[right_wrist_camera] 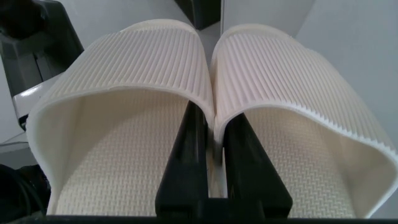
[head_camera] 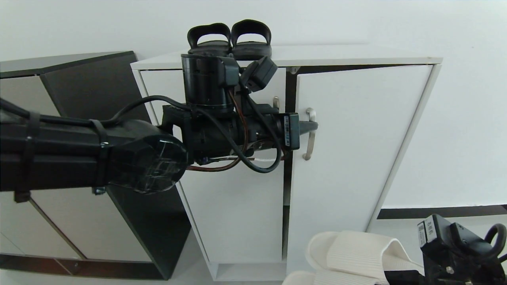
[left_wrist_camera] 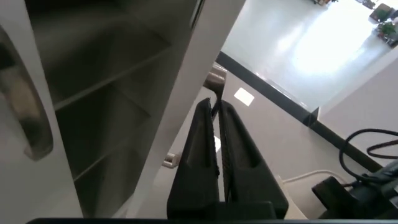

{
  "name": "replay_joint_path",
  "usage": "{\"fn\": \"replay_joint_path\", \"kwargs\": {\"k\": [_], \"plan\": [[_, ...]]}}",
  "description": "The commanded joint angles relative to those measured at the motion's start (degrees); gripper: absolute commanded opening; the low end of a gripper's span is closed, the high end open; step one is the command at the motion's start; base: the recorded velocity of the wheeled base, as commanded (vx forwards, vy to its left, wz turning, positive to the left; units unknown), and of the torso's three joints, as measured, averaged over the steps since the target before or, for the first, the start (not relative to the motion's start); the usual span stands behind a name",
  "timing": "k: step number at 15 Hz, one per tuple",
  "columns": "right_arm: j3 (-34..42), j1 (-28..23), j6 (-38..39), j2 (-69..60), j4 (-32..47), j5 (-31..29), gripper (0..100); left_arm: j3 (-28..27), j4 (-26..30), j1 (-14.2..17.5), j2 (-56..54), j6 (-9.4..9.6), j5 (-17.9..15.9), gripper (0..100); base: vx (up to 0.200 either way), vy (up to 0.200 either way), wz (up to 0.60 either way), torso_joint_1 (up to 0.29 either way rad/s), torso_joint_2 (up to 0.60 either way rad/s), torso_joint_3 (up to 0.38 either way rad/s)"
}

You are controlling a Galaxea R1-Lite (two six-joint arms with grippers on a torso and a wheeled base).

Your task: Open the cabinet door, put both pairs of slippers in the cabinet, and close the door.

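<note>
A white two-door cabinet [head_camera: 356, 55] stands against the wall, with a pair of black slippers [head_camera: 229, 37] on its top. Its right door [head_camera: 356, 150] is slightly ajar, leaving a dark gap beside the left door [head_camera: 233, 206]. My left gripper [head_camera: 311, 126] is shut, its tip at the right door's metal handle [head_camera: 310, 138]. The left wrist view shows its fingers [left_wrist_camera: 202, 143] pressed together by the door edge [left_wrist_camera: 186, 93], with shelves [left_wrist_camera: 99, 81] inside. My right gripper [right_wrist_camera: 214, 121] is shut on the inner edges of the white ribbed slippers [right_wrist_camera: 143, 74], held low in front [head_camera: 356, 253].
A dark, glossy cabinet [head_camera: 99, 87] stands directly left of the white one, close under my left arm. A black skirting strip [head_camera: 435, 211] runs along the wall on the right. Open pale floor [left_wrist_camera: 298, 56] lies beyond the door.
</note>
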Motion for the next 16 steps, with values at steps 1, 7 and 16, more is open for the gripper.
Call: {"fn": "replay_joint_path", "kwargs": {"k": [1, 7, 16], "plan": [[0.19, 0.00, -0.04, -0.66, -0.03, 0.02, 0, 3.03, -0.10, -0.90, -4.32, 0.03, 0.01, 0, 0.000, 0.000, 0.00, 0.000, 0.00, 0.000], [0.19, 0.00, -0.12, -0.31, -0.03, 0.02, 0, 13.57, -0.19, -1.08, -14.69, 0.03, 0.10, 0, 0.000, 0.000, 0.00, 0.000, 0.00, 0.000], [-0.68, 0.09, -0.12, -0.13, 2.52, -0.33, 0, -3.57, -0.27, 3.58, -0.10, -6.29, 0.18, 0, 0.000, 0.000, 0.00, 0.000, 0.00, 0.000]]}}
